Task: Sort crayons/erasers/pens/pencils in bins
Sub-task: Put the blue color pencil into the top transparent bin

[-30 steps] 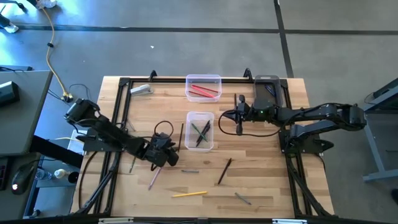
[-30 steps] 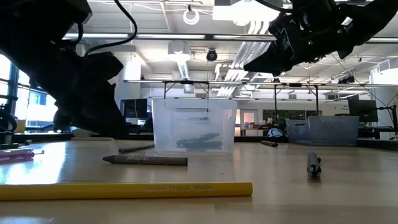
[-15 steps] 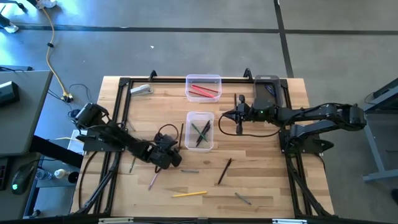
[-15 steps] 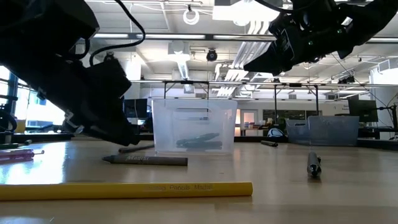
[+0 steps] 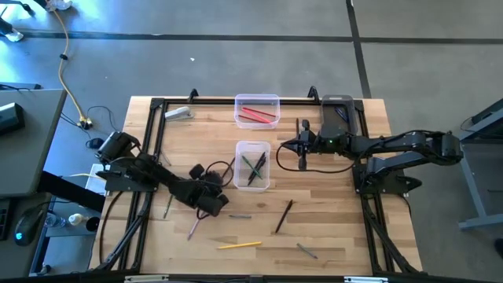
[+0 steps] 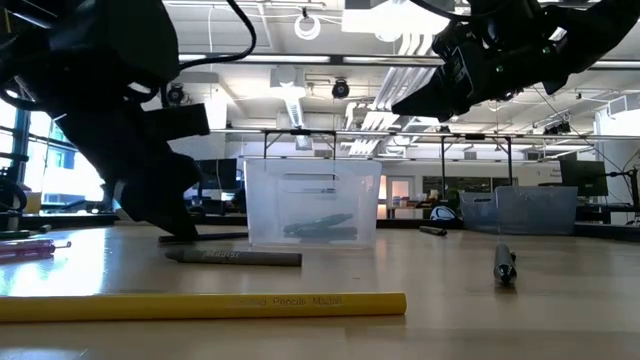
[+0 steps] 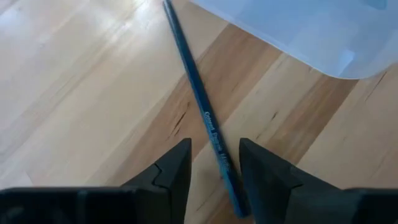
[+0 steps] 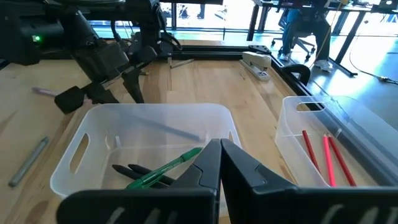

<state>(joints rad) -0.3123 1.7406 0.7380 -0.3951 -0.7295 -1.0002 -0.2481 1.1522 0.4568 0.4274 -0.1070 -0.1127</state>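
Lowered since before, the left gripper (image 7: pixel 214 163) straddles a thin dark blue pencil (image 7: pixel 202 112), fingers apart, just beside the clear plastic pen bin (image 5: pixel 252 165). Several items remain loose; sorting looks partly done.

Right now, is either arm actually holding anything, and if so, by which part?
Nothing is held yet. The left gripper has its jaws open astride one end of the thin dark blue pencil. The right gripper is shut and empty.

Bright even overhead light; low view backlit, arms silhouetted; foreground pencil (image 6: pixel 200 304) soft.
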